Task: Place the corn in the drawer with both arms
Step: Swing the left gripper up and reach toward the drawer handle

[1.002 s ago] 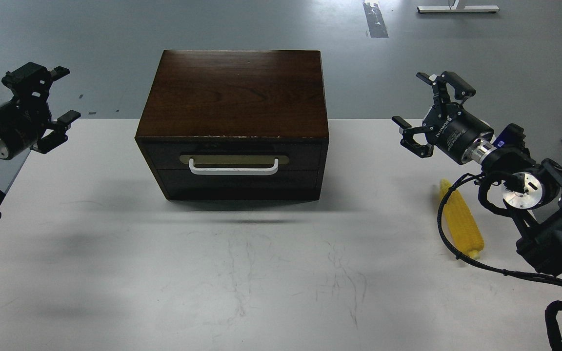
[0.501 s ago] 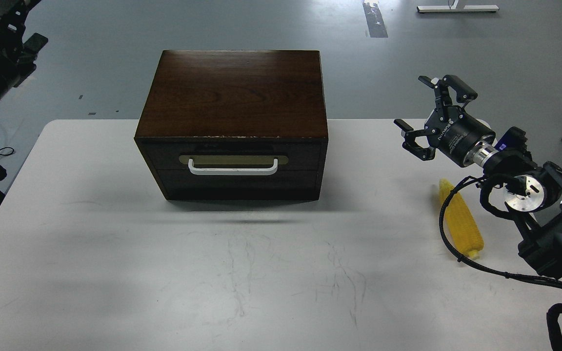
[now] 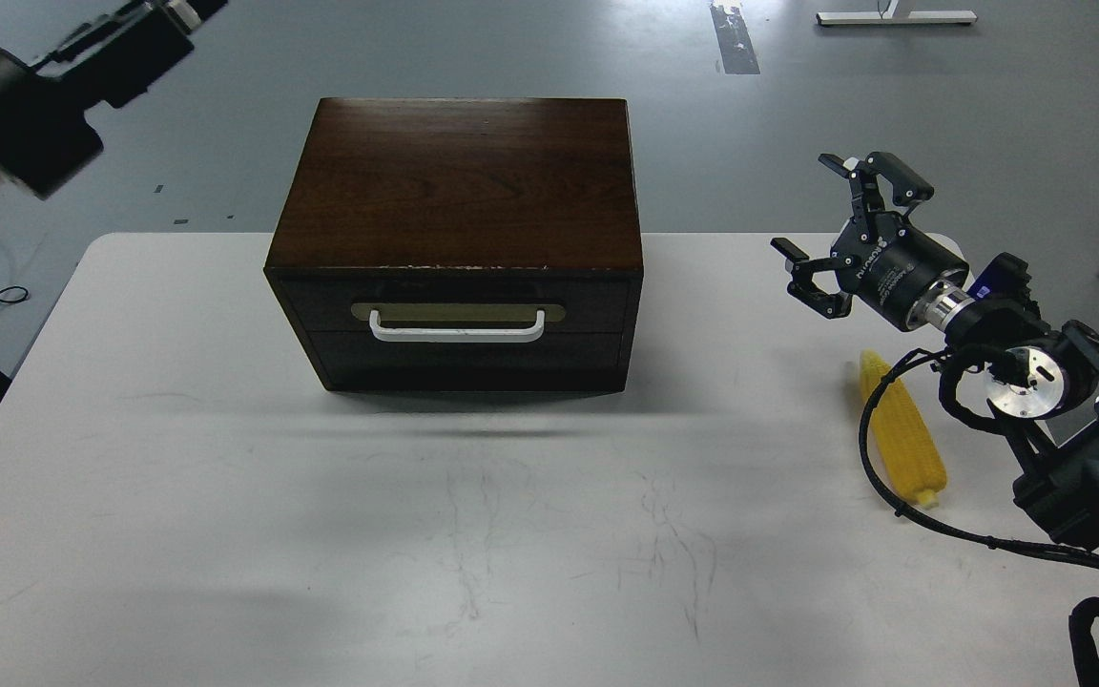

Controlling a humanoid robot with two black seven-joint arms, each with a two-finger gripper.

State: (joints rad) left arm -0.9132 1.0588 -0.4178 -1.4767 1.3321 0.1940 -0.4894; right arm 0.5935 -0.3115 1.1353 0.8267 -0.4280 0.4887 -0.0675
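The corn (image 3: 906, 437) lies on the white table at the right, tapered end pointing away, with a black cable crossing its left side. The drawer (image 3: 459, 303) of the dark brown wooden box is shut, its white bar handle (image 3: 457, 330) facing me. My right gripper (image 3: 821, 212) is open and empty, hovering above the table beyond the corn and right of the box. My left arm (image 3: 25, 114) reaches up at the top left, blurred. Its gripper (image 3: 173, 11) sits at the frame's top edge, and its fingers cannot be told apart.
The wooden box (image 3: 459, 181) stands at the back middle of the white table (image 3: 473, 534). My right arm's joints and cables (image 3: 1026, 382) hang over the table's right edge beside the corn. Grey floor lies beyond the table.
My left arm has swung up and away from the table's left edge toward the top left corner. My right gripper has shifted slightly right and stays open. The corn and drawer have not moved.
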